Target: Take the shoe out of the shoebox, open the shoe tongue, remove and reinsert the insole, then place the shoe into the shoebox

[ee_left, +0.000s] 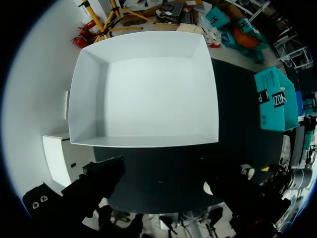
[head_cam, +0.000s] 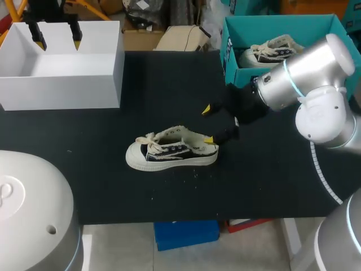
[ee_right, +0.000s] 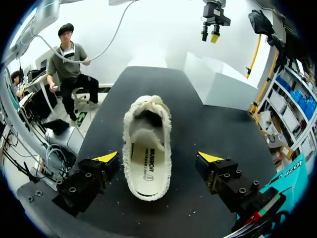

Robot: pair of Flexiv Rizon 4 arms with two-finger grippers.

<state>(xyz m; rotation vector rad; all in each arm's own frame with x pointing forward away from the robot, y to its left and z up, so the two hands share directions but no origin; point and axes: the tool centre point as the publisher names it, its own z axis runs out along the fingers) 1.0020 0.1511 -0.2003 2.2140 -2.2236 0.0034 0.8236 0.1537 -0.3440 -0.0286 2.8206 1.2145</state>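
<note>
- My right end effector released, straddling shoe heel.
- Shoe out on counter; insole in, so I judge removal pending.
- Left end effector released.

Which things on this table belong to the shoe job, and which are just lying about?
Job: shoe, its insole, right gripper with jaws open at the heel; for the shoebox, either the empty white box or the teal box, can't tell which.
Lying about: second shoe, inside the teal box.
</note>
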